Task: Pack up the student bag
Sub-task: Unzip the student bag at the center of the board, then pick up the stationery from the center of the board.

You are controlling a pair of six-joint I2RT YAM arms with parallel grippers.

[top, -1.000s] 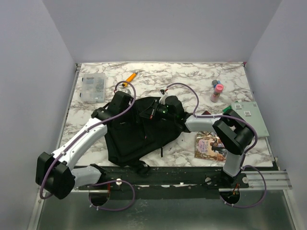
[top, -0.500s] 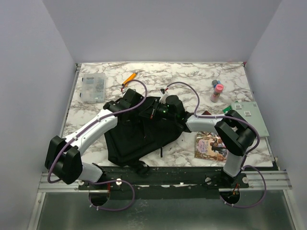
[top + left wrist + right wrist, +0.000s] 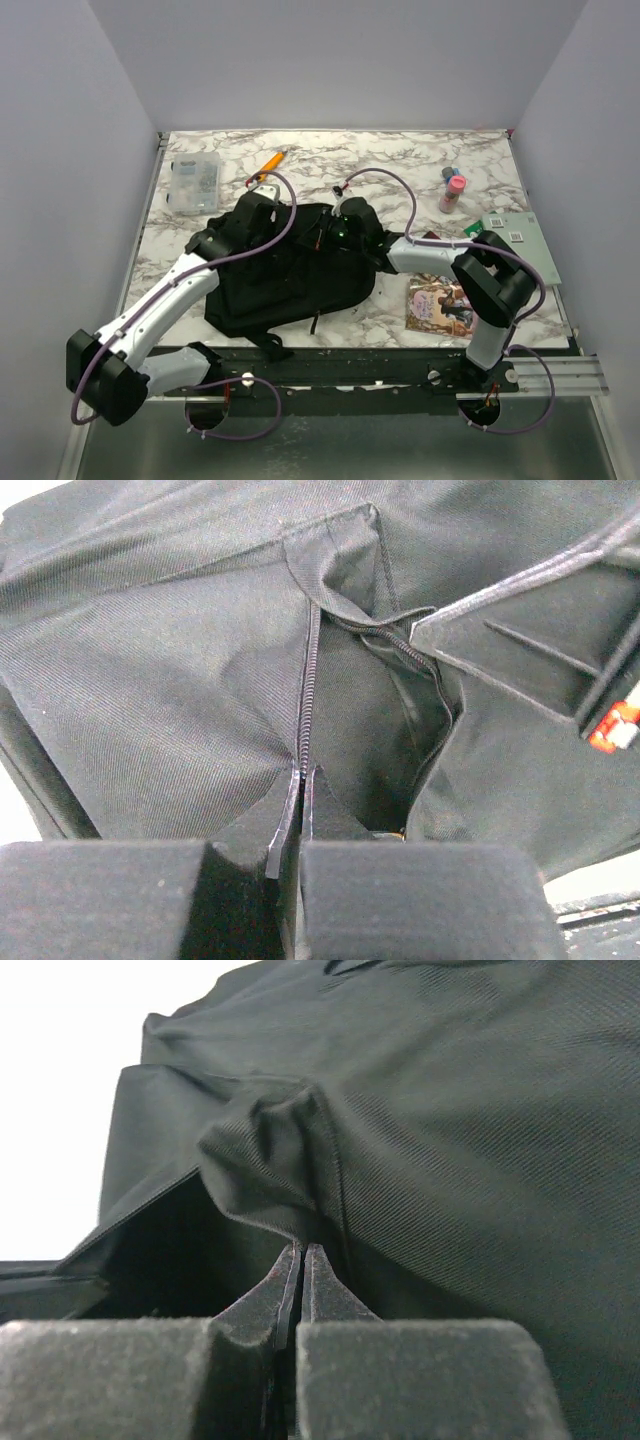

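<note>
The student bag (image 3: 285,280) is a big black backpack lying flat in the middle of the marble table. My left gripper (image 3: 280,222) reaches onto its upper left part. In the left wrist view that gripper (image 3: 302,780) is shut on the bag's zipper seam (image 3: 306,690), beside a partly open zip gap (image 3: 395,730). From the right, my right gripper (image 3: 320,235) meets the bag's top edge. Seen from the right wrist, it (image 3: 303,1255) is shut on a raised fold of bag fabric (image 3: 275,1155), with a dark opening to the left.
A clear plastic box (image 3: 193,183) and an orange pen (image 3: 270,161) lie at the back left. A pink bottle (image 3: 452,193) stands at the back right. A green board (image 3: 522,240) and a picture book (image 3: 437,305) lie right of the bag.
The left gripper has closed on the bag's zipper seam. The bag's lower part has slid slightly left. The right gripper kept its hold.
</note>
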